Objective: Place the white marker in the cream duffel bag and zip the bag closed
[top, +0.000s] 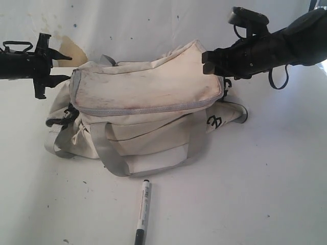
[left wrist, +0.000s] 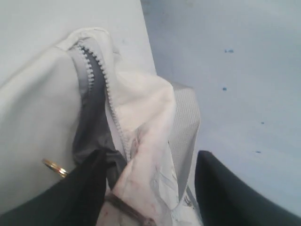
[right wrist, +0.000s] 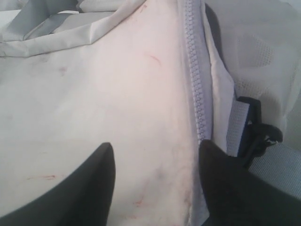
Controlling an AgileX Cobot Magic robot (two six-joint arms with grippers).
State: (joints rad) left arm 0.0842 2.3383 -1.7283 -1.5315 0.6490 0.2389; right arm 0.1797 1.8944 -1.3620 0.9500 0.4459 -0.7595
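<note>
The cream duffel bag [top: 148, 117] lies mid-table with its grey zipper [top: 153, 108] running along the front of the top flap. In front of it, on the bare table, lies the white marker [top: 143, 210], black cap pointing away from the bag. My left gripper [top: 69, 67] is at the bag's left end. In the left wrist view this gripper [left wrist: 150, 157] is open, with a bunched corner of the bag [left wrist: 146, 108] and its zipper [left wrist: 110, 103] between the fingers. My right gripper [top: 209, 61] hovers open at the flap's right end [right wrist: 156, 146], one finger by the zipper [right wrist: 195, 70].
White table [top: 265, 178] all round, with a white backdrop behind carrying a yellowish stain [top: 71, 48]. Grey handles [top: 107, 153] hang down the bag's front. A black buckle [right wrist: 254, 127] sits at the bag's right end, and a small gold ring [left wrist: 55, 167] shows near the left fingers.
</note>
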